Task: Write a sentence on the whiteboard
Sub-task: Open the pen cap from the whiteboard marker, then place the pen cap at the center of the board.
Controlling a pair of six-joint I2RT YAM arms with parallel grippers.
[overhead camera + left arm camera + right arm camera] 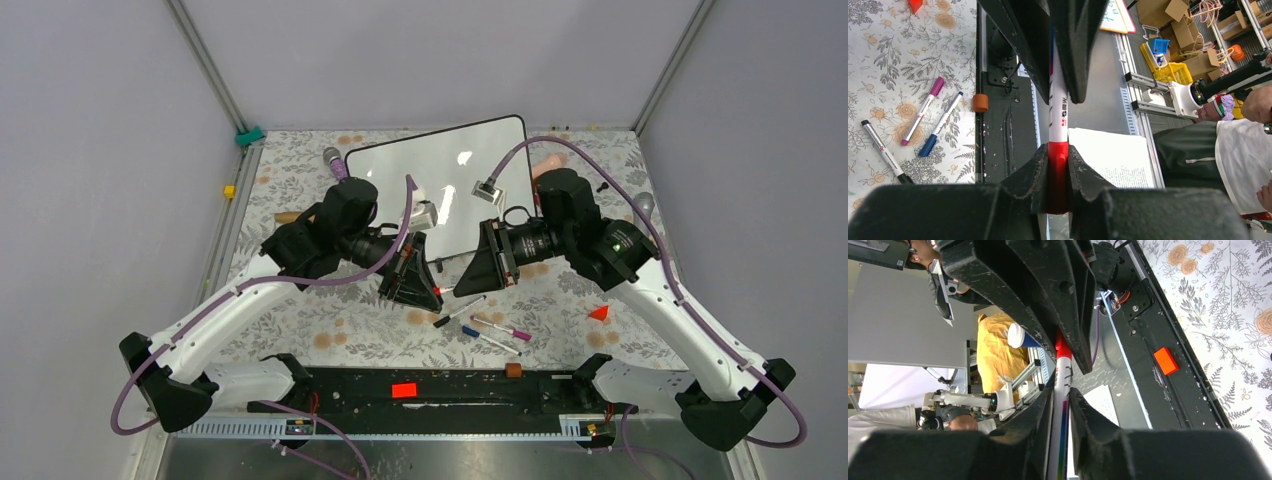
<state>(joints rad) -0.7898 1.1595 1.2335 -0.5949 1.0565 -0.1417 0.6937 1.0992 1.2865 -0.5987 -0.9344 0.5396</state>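
Plain grey panel walls point(90, 150) enclose the cell on three sides, joined by aluminium corner posts point(205, 65). The table point(300, 190) carries a floral-print cover. Beyond its near edge, the left wrist view shows cardboard boxes point(1193, 30) and a yellow crate point(1174, 75).

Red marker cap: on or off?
On. The red cap meets the white barrel with no gap and no tip showing. The left pincer clamps the cap, the right pincer the barrel.
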